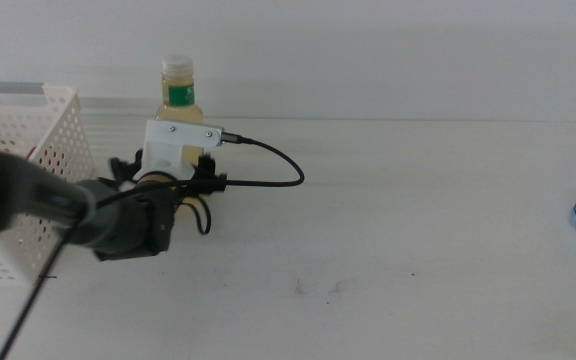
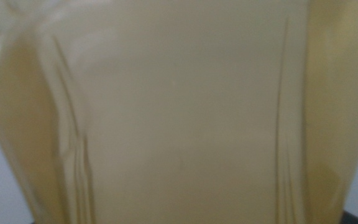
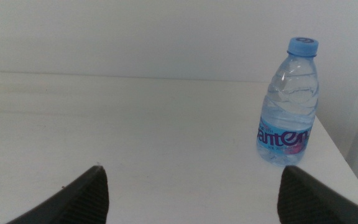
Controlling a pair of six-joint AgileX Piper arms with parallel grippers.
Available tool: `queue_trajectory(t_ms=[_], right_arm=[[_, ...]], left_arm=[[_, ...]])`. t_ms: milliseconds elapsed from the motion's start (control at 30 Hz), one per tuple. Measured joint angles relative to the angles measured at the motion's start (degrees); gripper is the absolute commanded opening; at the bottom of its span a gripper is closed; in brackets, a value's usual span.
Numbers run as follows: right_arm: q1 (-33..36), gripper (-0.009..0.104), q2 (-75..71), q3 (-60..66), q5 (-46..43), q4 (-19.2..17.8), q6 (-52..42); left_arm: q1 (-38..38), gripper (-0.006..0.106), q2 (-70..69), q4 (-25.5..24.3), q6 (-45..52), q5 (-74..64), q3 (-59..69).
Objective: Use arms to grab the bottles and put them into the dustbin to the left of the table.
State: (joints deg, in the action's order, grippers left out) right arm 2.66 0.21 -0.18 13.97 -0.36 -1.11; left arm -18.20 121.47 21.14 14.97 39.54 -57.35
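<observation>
The left hand (image 1: 173, 190), black with a white camera block, sits at the base of a clear bottle of yellow liquid (image 1: 177, 98) with a white cap and green neck label; whether it is gripping cannot be told. The bottle stands on the flat white desk (image 1: 388, 230), beside a white perforated plastic basket (image 1: 38, 150). The right hand (image 3: 191, 196) hangs open, a clear blue-capped water bottle (image 3: 289, 106) standing near it.

Bright, even light washes the white worktop (image 1: 418, 200), leaving only faint shadows. The near arm (image 1: 28, 200) blurs out of focus in the middle view. The yellow bottle (image 2: 179, 112) fills the left wrist view, soft and hazy.
</observation>
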Motion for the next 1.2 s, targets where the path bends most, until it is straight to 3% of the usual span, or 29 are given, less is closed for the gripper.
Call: queue_trajectory(t_ms=[233,300,367,467,700,800,967,1200], right_arm=[[0.0,0.093,0.0,0.0,0.0,0.0,0.0],[0.0,0.093,0.0,0.0,0.0,0.0,0.0],[0.0,0.093,0.0,0.0,0.0,0.0,0.0],[0.0,0.093,0.0,0.0,0.0,0.0,0.0],[0.0,0.093,0.0,0.0,0.0,0.0,0.0],[0.0,0.093,0.0,0.0,0.0,0.0,0.0],[0.0,0.092,0.0,0.0,0.0,0.0,0.0],[0.0,0.092,0.0,0.0,0.0,0.0,0.0]], left_arm=[[-2.36,-0.002,-23.31,18.87,14.35,-28.15,10.24],[-2.24,-0.002,-29.09,22.29,17.97,-36.33,11.05],[-1.63,-0.002,-33.93,22.48,19.58,-43.77,11.19],[0.35,-0.001,-39.57,16.9,15.64,-52.55,11.19],[3.27,0.008,-44.1,-13.11,-12.67,-68.62,8.07],[3.43,0.015,-45.08,-21.69,-19.63,-78.25,3.48],[7.55,0.026,-45.2,-25.35,-17.68,-98.21,-9.26],[24.13,0.028,-39.04,-24.36,-2.12,-110.92,-24.89]])
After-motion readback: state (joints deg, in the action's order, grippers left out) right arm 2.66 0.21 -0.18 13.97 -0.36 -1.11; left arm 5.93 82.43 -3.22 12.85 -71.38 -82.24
